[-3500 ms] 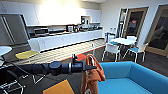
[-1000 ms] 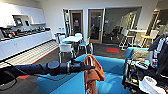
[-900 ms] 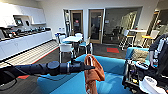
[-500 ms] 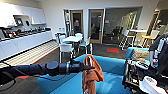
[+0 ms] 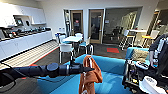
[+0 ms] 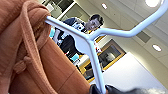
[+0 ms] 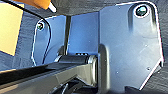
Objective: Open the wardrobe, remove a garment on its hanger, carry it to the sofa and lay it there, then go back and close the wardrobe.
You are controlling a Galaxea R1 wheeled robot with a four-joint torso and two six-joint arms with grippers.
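In your head view, the left arm reaches in from the left and its gripper (image 5: 88, 69) is closed on the hanger (image 5: 89, 63), so the garment (image 5: 90, 75) hangs from it directly over the sofa (image 5: 112, 66), whose turquoise back curves just behind the cloth. Far beyond stand a white table (image 5: 72, 38) with white chairs (image 5: 66, 48), a white kitchen counter (image 5: 23, 42) along the left wall, and glass doors (image 5: 96, 25) at the back. At the right edge you can see a person (image 5: 160, 52) beside a control rig (image 5: 142, 75). In your left wrist view, the hanger's white arms (image 6: 90, 41) spread wide, one arm buried in the orange fabric (image 6: 32, 57), and the person (image 6: 75, 32) shows behind. In your right wrist view, you see the robot's dark plate and bar over dark flooring; that claw is open.
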